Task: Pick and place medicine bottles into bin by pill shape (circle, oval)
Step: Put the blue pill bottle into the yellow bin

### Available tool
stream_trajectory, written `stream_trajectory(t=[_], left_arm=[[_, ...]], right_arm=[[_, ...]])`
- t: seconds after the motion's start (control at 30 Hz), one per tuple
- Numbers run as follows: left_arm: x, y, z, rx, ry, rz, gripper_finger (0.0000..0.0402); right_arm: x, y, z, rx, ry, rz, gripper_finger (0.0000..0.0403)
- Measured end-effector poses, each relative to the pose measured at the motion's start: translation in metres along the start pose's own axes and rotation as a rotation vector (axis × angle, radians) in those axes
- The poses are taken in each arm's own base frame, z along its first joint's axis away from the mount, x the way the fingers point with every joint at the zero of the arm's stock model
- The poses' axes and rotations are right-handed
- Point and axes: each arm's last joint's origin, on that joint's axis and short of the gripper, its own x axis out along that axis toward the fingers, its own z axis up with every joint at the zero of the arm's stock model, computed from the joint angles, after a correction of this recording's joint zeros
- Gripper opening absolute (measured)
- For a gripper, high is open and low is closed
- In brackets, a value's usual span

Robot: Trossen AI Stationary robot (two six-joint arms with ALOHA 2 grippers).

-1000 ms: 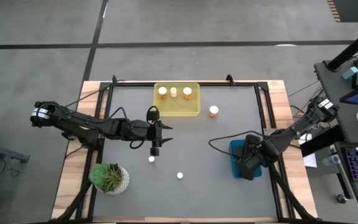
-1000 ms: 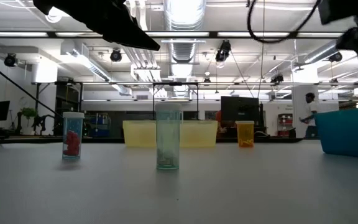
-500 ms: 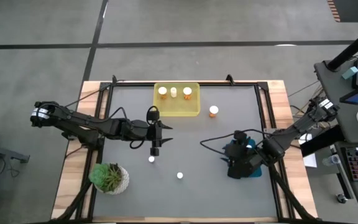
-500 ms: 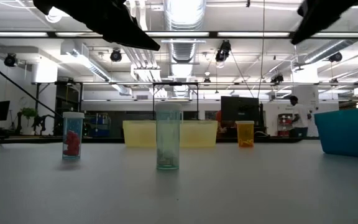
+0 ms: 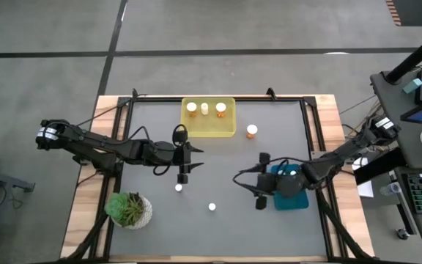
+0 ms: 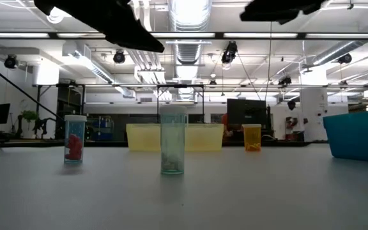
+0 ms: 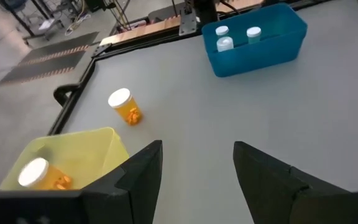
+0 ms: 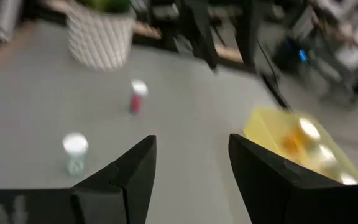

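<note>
Two white-capped medicine bottles stand upright on the dark table: one with red pills [image 5: 179,188] [image 6: 75,139] and a clear one [image 5: 212,207] [image 6: 173,148]. An orange bottle [image 5: 251,131] [image 7: 124,106] stands beside the yellow bin [image 5: 208,126], which holds three bottles. The blue bin [image 7: 253,46] holds three white-capped bottles. My left gripper [image 5: 184,178] [image 7: 197,146] hovers open just beyond the red-pill bottle, holding nothing. My right gripper [image 5: 260,203] [image 8: 191,140] hangs open and nearly level, just left of the blue bin, facing the two loose bottles.
A potted green plant [image 5: 129,210] [image 8: 101,34] stands at the table's near left corner. Black frame rails run along the table's left, right and far edges. Bare table lies between the two grippers and along the near edge.
My right gripper has swung from above the blue bin toward the table's left, out over the bare table. It has tipped up from pointing down to nearly level and rolled. Its fingers stay open. The bottles and my left arm have kept still.
</note>
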Motion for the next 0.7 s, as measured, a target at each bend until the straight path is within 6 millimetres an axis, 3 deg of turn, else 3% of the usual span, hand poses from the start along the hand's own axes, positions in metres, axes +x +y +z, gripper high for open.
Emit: stream_trajectory(t=[0.17, 0.4, 0.7], left_arm=[[-0.001, -0.002, 0.0, -0.121, -0.001, -0.007, 0.0182], [-0.004, -0.014, 0.003, -0.195, -0.011, -0.05, 0.0182], [-0.007, -0.02, 0.005, -0.366, -0.012, -0.074, 0.0182]], right_arm=[[0.014, -0.019, -0.017, -0.004, -0.191, 0.099, 0.0194], [0.027, -0.056, -0.048, -0.013, -0.253, 0.103, 0.0194], [0.013, -0.076, -0.057, -0.078, -0.287, 0.035, 0.0194]])
